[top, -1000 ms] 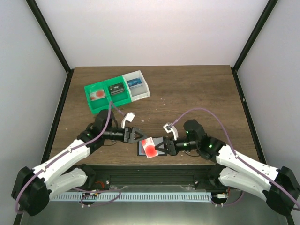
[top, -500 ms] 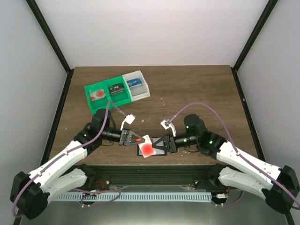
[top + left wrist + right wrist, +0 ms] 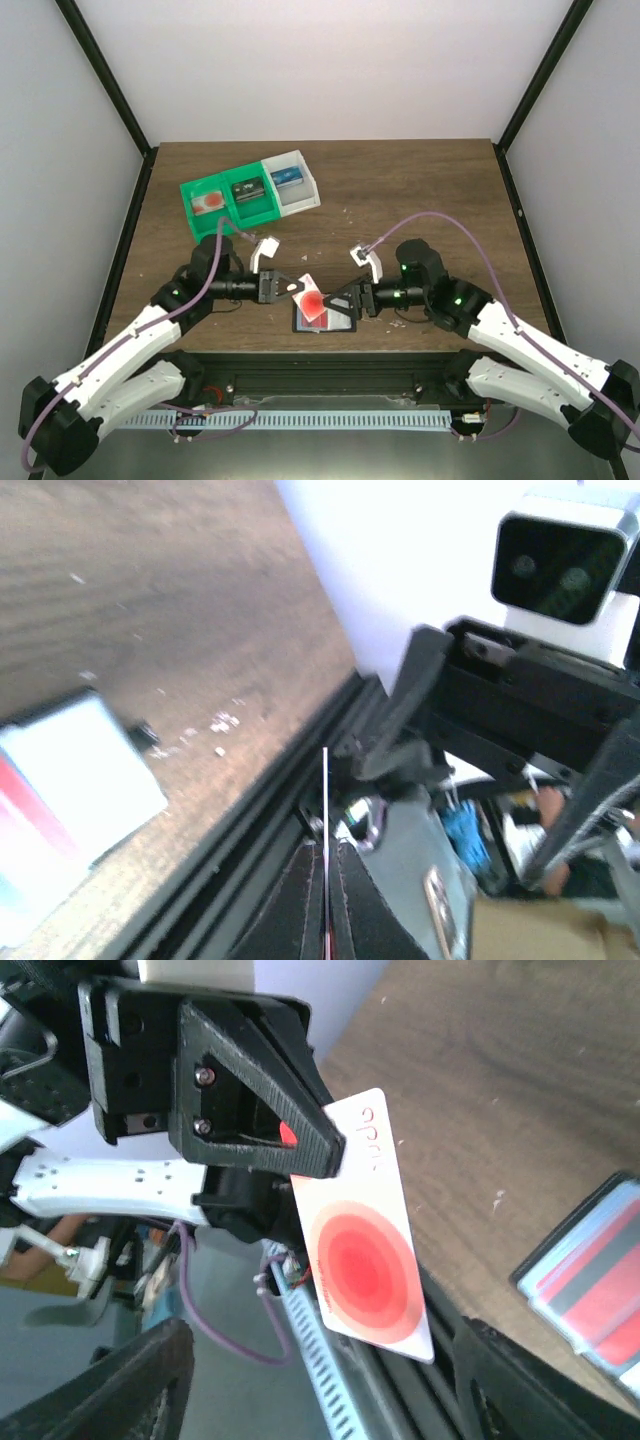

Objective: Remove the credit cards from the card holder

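Firmly pinched shut, the left jaws hold one credit card [image 3: 365,1250], white with red rings like a bullseye; the short word near its edge is red. The right jaws gape wide, gripping nothing, close by the card holder [image 3: 336,322] lying open on the desk [image 3: 430,200]. Half a second ago that card was in the right jaws, above the holder; now it hangs from the left ones.

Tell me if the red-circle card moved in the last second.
Yes: the red-circle card passed, above the card holder, from the right fingers to the left fingers.
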Tool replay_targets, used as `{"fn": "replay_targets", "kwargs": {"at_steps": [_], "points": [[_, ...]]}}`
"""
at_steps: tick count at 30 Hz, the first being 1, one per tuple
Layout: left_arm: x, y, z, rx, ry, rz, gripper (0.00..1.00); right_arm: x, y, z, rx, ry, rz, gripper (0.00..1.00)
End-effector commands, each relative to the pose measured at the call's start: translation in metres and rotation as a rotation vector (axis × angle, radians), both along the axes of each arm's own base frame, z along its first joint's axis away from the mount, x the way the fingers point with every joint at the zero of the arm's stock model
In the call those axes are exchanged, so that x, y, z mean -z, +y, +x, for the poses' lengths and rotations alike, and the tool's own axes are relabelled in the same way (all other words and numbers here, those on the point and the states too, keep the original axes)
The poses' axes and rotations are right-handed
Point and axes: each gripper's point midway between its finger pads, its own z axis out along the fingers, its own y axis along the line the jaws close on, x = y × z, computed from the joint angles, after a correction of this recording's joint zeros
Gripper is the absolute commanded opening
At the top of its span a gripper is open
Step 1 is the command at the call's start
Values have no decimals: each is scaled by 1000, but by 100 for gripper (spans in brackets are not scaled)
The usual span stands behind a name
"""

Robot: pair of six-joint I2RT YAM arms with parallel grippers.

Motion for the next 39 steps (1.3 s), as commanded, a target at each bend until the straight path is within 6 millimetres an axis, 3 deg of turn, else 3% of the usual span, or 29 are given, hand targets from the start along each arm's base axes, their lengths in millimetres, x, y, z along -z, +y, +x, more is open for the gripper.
{"fn": "replay_targets", "kwargs": {"at_steps": [1,4,11,16,21,27,32,39], "points": [[-2,24,36,-287,-54,75,0,-13,-9,21,137,-41,-24,82],[1,45,61,-473,-86,148,0,-8,-11,26,164,-59,-32,99],[-23,100,107,-895,-177,193,0,-7,-16,35,231,-83,-18,100],[-16,133,129,-1089,-193,262,0,-8,-22,40,298,-89,45,100],[-9,167,153,-1195,-172,284,0,-13,-22,39,297,-99,56,100],[-24,223,182,-1345,-234,251,0,-13,-29,45,341,-131,28,100],[-20,250,212,-1339,-225,302,0,-15,-30,49,359,-142,22,100],[-14,279,243,-1374,-215,200,0,-17,-29,50,352,-156,4,100]]}}
